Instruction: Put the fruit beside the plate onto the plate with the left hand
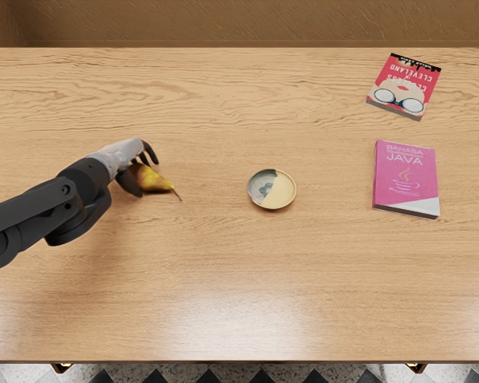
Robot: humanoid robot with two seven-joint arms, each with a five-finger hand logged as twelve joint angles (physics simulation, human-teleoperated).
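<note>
A yellow pear [156,182] lies on the wooden table, its stem pointing right toward a small round plate [271,189] near the middle. My left hand [138,166] comes in from the left edge and has its fingers curled around the pear's wide end. The pear still looks to be resting on the table top, a good way left of the plate. The plate holds nothing. The right arm does not show.
Two books lie at the right: a pink Java book [405,179] beside the plate's right, and a red book [404,85] near the far right corner. The table's front edge [239,359] runs along the bottom.
</note>
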